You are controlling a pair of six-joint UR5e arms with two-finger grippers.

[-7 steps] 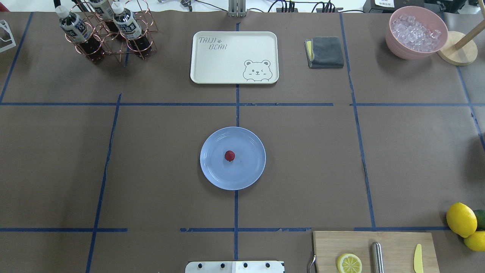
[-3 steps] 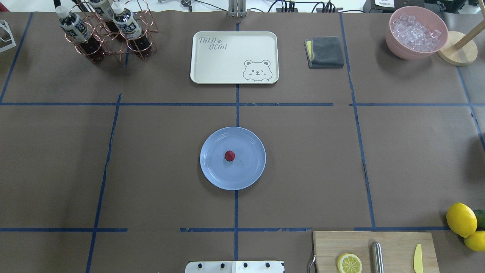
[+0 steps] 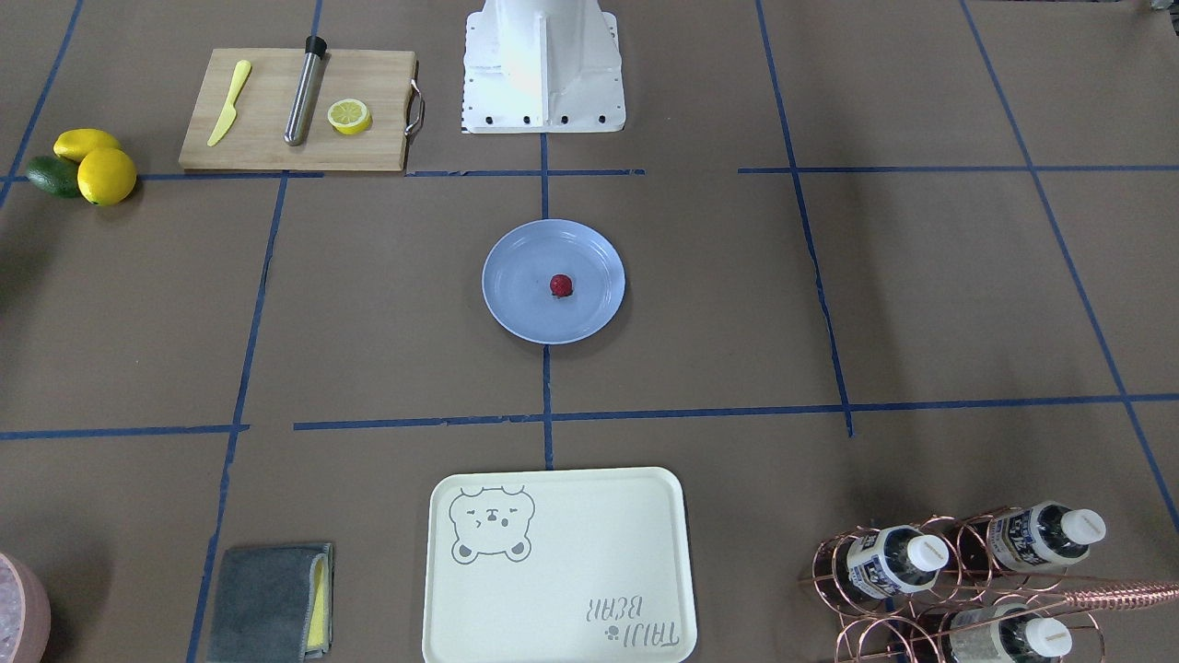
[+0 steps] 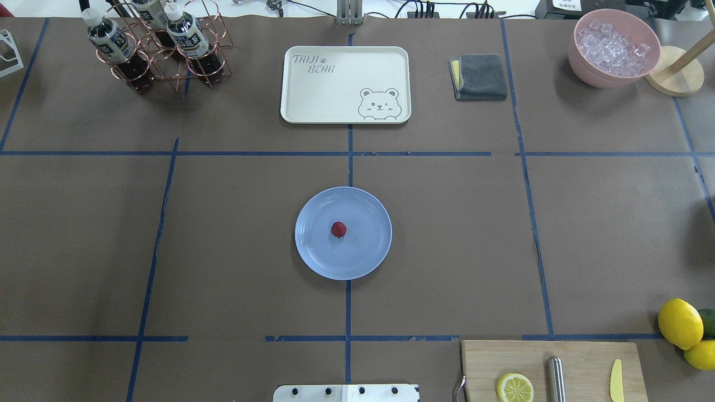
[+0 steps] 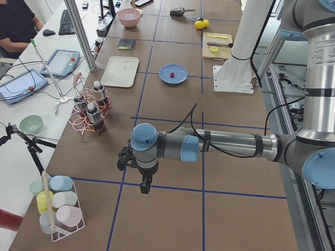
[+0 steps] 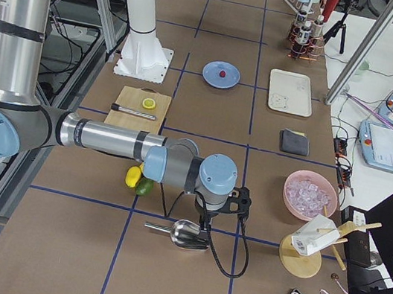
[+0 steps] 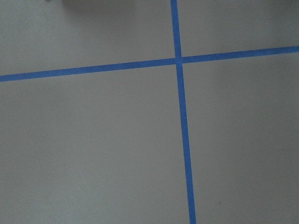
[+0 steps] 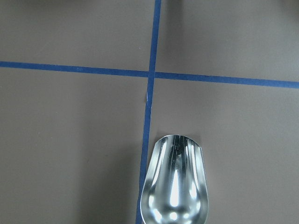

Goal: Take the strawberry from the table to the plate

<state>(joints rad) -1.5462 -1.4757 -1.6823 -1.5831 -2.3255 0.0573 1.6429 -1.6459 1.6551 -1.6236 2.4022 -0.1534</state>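
Note:
The strawberry (image 4: pixel 338 229), small and dark red, lies near the middle of the light-blue plate (image 4: pixel 313 257) at the centre of the brown-paper table (image 4: pixel 223 223). The front-facing view shows the strawberry (image 3: pixel 561 285) on the plate (image 3: pixel 516 313) as well. No gripper is near them. In the exterior left view, my left gripper (image 5: pixel 145 186) hangs over bare paper far from the plate. My right gripper (image 6: pixel 205 220) shows only in the exterior right view, above a metal scoop (image 6: pixel 183 233). I cannot tell whether either is open or shut.
A cream bear tray (image 4: pixel 345 84), a folded grey cloth (image 4: pixel 479 76), a pink bowl of ice (image 4: pixel 613 47) and a copper bottle rack (image 4: pixel 162 44) line the far side. A cutting board (image 4: pixel 553 371) and lemons (image 4: pixel 680 322) are at the near right.

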